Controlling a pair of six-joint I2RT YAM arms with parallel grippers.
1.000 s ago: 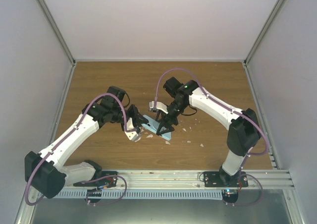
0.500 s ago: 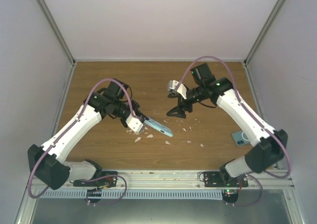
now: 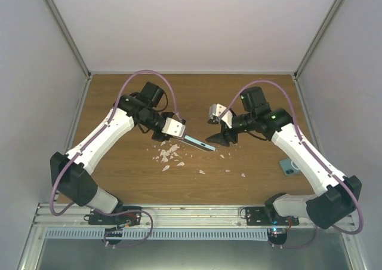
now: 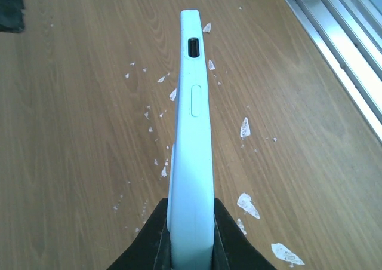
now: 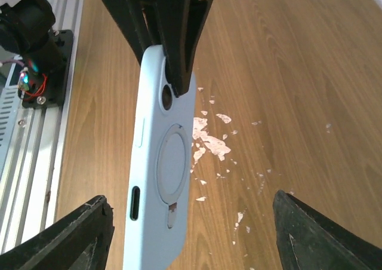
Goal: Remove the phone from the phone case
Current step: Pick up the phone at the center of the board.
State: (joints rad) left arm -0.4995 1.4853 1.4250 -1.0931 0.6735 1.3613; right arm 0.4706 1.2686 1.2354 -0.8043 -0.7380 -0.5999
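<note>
The light blue phone case (image 3: 197,143) is held off the table (image 3: 119,180) by one end in my left gripper (image 3: 181,135), which is shut on it. In the left wrist view the case (image 4: 192,132) runs edge-on away from the left gripper (image 4: 190,207), showing a port slot and a button. In the right wrist view the case's back (image 5: 164,180) shows a ring and a camera hole. My right gripper (image 3: 222,137) is open just off the case's free end, its own view (image 5: 190,197) showing the fingers wide apart and touching nothing. I cannot tell whether a phone is inside.
White flakes (image 3: 167,155) lie scattered on the wood below the case. A second small light blue object with a ring (image 3: 290,166) lies at the right side of the table, partly under my right arm. Grey walls close in the left, right and back.
A second ago both grippers were at the case. The right gripper let go, pulled away to the right, and now sits open by the free end. The left arm carried the case farther back.
</note>
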